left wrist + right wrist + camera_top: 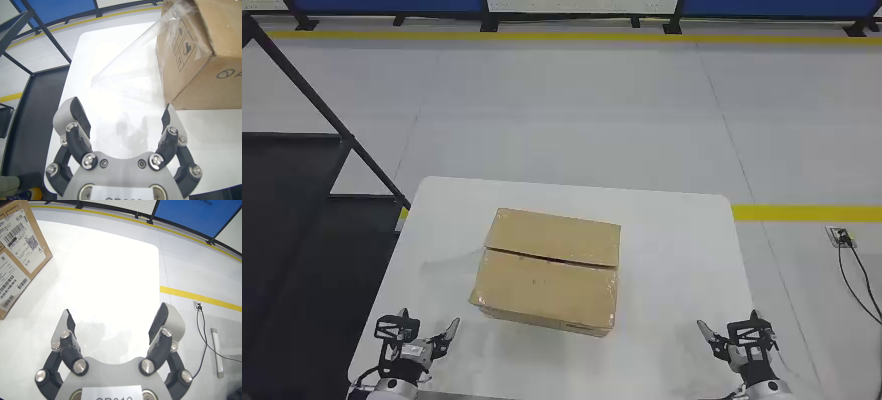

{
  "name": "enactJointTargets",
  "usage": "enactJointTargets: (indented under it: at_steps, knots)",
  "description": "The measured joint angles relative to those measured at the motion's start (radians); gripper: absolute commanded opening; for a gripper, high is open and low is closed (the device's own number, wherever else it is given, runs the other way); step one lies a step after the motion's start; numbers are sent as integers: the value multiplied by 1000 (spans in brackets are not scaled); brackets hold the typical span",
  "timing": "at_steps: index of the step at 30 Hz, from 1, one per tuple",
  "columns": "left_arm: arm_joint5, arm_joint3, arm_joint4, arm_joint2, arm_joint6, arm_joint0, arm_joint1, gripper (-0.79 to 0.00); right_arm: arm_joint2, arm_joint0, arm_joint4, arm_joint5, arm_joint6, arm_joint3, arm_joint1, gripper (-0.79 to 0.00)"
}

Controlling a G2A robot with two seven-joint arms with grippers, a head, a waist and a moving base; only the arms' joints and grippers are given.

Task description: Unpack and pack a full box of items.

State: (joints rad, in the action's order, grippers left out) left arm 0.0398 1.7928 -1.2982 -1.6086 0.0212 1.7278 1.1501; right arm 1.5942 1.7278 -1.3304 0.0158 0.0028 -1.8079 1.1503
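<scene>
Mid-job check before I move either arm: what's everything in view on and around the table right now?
cardboard box: one, brown, flaps closed, middle of the table
plastic film: one loose sheet, clear, trailing from the box's side toward the tabletop, on the left arm's side
labels: several, white with black print, on the box side facing the right arm
table: one, white, under the box
rack: one, black, beside the table on the left arm's side
floor socket: one, with a black cable, on the floor on the right arm's side
yellow lines: several, on the grey floor
left gripper: one, open, empty, over the table's near edge
right gripper: one, open, empty, over the table's near edge
</scene>
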Motion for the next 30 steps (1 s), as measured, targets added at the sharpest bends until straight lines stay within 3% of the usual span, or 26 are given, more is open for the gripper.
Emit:
enactJointTargets:
  at_steps: [3,5,12,15,22,27,30]
  knots:
    - [20,-24,45,-30,47,-12,0,0,-13,-5,-9,16,15,-34,1,0]
    - [-25,-40,24,-36,78,-32,3,0,-26,-10,-12,12,17,-59,4,0]
    - [-70,-140,45,-6,229,-143,16,0,-134,-70,10,-112,-44,-148,27,0]
    - [-28,-160,59,-4,242,-158,15,0,-153,-86,2,-118,-20,-149,29,0]
    - [-31,-158,57,-5,241,-157,15,0,-151,-85,0,-117,-23,-149,29,0]
    - [-48,-162,50,30,231,-192,22,0,-154,-107,47,-48,-11,-152,30,0]
    - [-43,-181,14,62,244,-225,26,0,-153,-135,185,43,20,-150,34,0]
